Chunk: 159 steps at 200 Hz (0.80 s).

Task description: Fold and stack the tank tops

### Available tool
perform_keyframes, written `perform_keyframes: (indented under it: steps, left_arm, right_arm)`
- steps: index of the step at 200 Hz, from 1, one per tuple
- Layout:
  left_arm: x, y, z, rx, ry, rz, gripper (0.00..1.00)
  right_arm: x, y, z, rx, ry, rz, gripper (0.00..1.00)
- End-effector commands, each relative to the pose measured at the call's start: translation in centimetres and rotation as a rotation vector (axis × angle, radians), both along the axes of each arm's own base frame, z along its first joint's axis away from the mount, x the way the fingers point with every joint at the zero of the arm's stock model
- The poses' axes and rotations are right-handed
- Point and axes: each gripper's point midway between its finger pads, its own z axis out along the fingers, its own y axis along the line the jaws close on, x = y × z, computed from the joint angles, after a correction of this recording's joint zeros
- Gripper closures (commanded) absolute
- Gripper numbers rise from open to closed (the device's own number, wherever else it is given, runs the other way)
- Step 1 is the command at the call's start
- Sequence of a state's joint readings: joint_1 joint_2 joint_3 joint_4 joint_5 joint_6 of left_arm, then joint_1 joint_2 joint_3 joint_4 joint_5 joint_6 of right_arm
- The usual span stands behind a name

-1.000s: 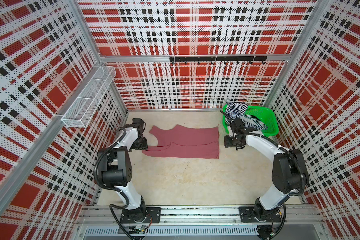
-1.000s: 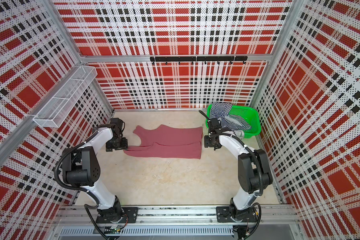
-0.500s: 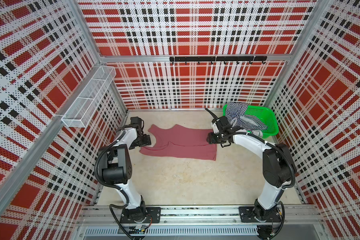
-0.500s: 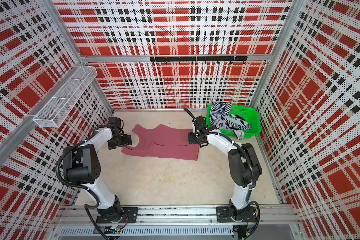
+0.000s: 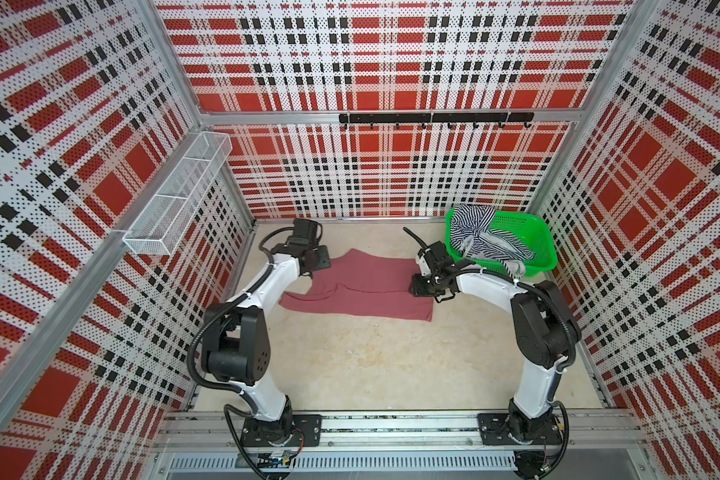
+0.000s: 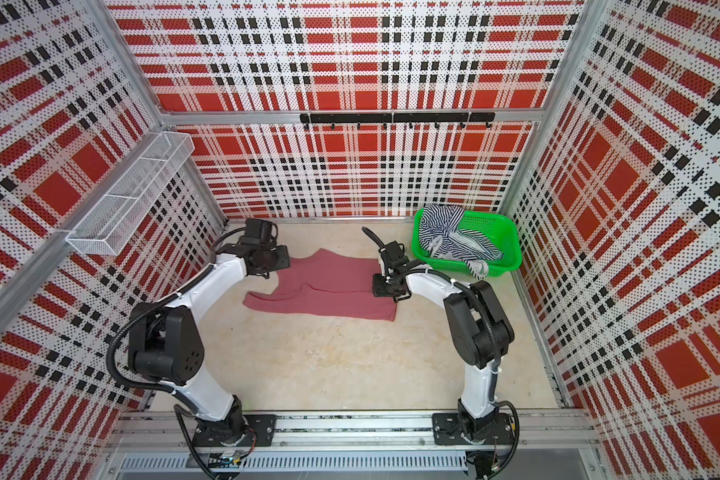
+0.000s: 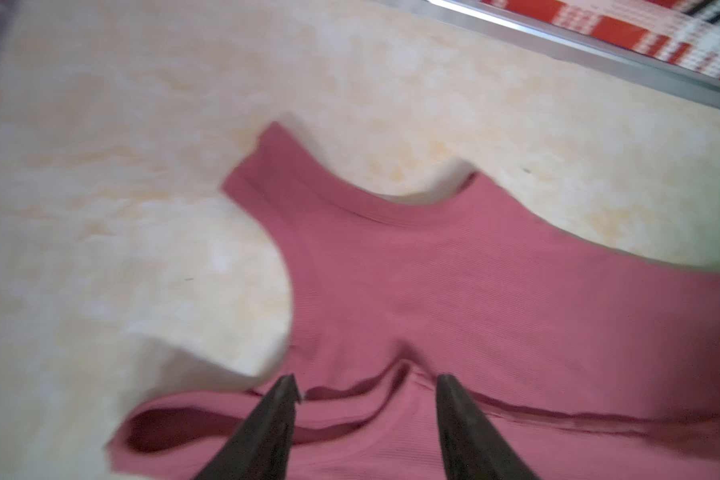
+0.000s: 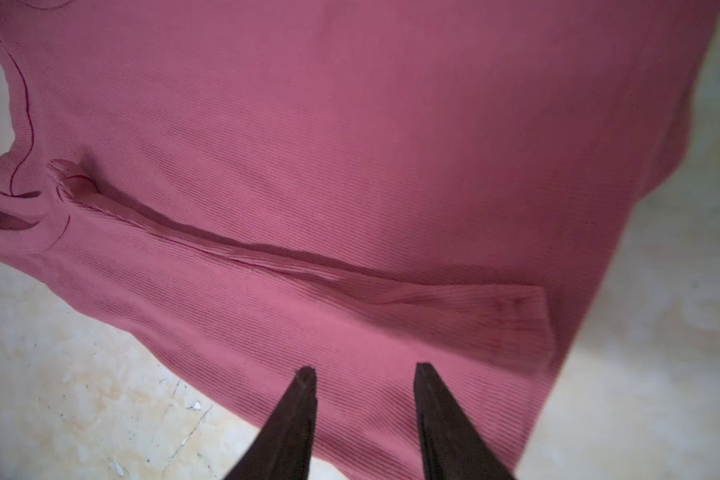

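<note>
A dusty rose tank top (image 5: pixel 371 286) (image 6: pixel 333 286) lies flat on the table, its near long edge folded over onto the body. My left gripper (image 5: pixel 321 259) (image 7: pixel 366 384) hovers at the strap end, jaws apart over the folded strap fabric (image 7: pixel 474 291). At the hem end, my right gripper (image 5: pixel 418 286) (image 8: pixel 364 374) stands with jaws apart just over the ribbed cloth (image 8: pixel 350 145), with nothing pinched. The navy-and-white striped tank top (image 5: pixel 483 241) (image 6: pixel 445 237) lies crumpled in the green basket (image 5: pixel 545 245), one part hanging over its far left rim.
The green basket (image 6: pixel 512 245) stands at the far right corner, close behind my right arm. A white wire shelf (image 5: pixel 175 199) juts from the left wall and a black hook rail (image 5: pixel 433 118) runs along the back wall. Bare tabletop (image 5: pixel 371 365) lies in front of the rose top.
My right gripper has moved left from beside the basket to the rose top's hem. The left gripper has shifted farther back, to the far strap. Both jaws have narrowed.
</note>
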<state>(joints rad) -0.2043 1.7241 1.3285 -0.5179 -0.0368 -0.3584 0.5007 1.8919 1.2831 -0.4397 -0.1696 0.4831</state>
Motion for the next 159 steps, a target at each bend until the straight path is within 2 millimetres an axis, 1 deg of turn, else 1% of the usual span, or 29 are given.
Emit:
perform_keyframes:
  steps: [1, 2, 5, 21, 41, 59, 73, 89, 99, 118, 132, 139, 147, 159]
  left_arm:
    - [0.6, -3.1, -3.9, -0.101, 0.040, -0.013, 0.49]
    - [0.4, -3.9, -4.0, -0.102, 0.042, -0.029, 0.49]
    - [0.1, -4.7, -4.5, -0.101, 0.053, -0.044, 0.49]
    - [-0.4, -5.9, -7.1, -0.113, 0.085, -0.059, 0.53]
    - [-1.2, -6.1, -9.9, -0.101, 0.139, -0.060, 0.56]
    - [-2.3, -6.4, -11.4, -0.092, 0.176, -0.071, 0.57]
    - [-3.6, -6.2, -12.5, -0.086, 0.209, -0.070, 0.56]
    - [-5.6, -5.8, -13.3, -0.078, 0.242, -0.059, 0.56]
    - [-7.2, -5.6, -13.8, -0.072, 0.266, -0.058, 0.56]
    - [-10.6, -5.5, -14.2, -0.078, 0.306, -0.053, 0.56]
    - [-13.3, -5.3, -14.4, -0.097, 0.333, -0.035, 0.57]
    - [-14.6, -5.3, -14.4, -0.112, 0.343, -0.028, 0.57]
    - [-16.0, -5.2, -14.4, -0.123, 0.355, -0.021, 0.57]
    - [-17.7, -5.2, -14.0, -0.130, 0.371, -0.019, 0.56]
  right_arm:
    - [0.4, 0.6, -0.9, 0.018, -0.005, -0.028, 0.65]
    - [0.4, 0.6, -1.0, 0.017, -0.005, -0.027, 0.65]
    - [0.4, 0.6, -1.1, 0.016, -0.001, -0.025, 0.65]
    - [0.1, 0.4, -2.1, -0.008, 0.011, -0.008, 0.70]
    - [-0.4, -0.5, -3.0, -0.053, 0.021, -0.007, 0.76]
    - [-1.1, -1.4, -3.9, -0.100, 0.042, -0.008, 0.78]
    - [-1.8, -1.9, -4.3, -0.119, 0.059, -0.009, 0.79]
    - [-2.7, -2.4, -4.7, -0.129, 0.083, -0.008, 0.79]
    - [-3.6, -2.8, -5.1, -0.137, 0.107, -0.006, 0.79]
    - [-6.0, -4.0, -5.9, -0.167, 0.164, 0.008, 0.79]
    - [-8.0, -4.9, -5.9, -0.181, 0.199, 0.026, 0.79]
    - [-9.1, -5.2, -5.5, -0.178, 0.210, 0.036, 0.79]
    - [-10.2, -5.2, -5.1, -0.167, 0.226, 0.055, 0.78]
    - [-11.7, -4.9, -4.2, -0.133, 0.252, 0.097, 0.76]
